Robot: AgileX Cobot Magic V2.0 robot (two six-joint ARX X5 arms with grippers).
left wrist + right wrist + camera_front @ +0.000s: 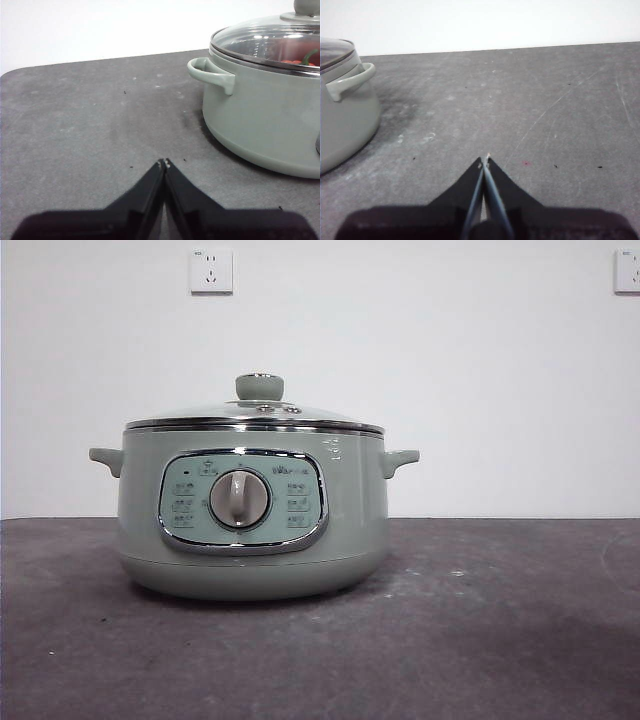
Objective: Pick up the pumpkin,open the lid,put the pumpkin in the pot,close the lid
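Observation:
The sage-green pot [250, 530] stands on the dark table with its glass lid [255, 415] closed on it and the green knob [259, 386] on top. In the left wrist view the pot [265, 115] is near, and through the lid [265, 40] I see the orange-red pumpkin [300, 59] with its green stem inside. My left gripper [164, 162] is shut and empty, low over the table beside the pot. My right gripper [485, 159] is shut and empty over the table on the pot's [342, 115] other side. Neither arm shows in the front view.
The grey table [480, 620] stretches around the pot. A white wall with two sockets [211, 270] stands behind. The pot's side handles [212, 74] stick out toward each gripper.

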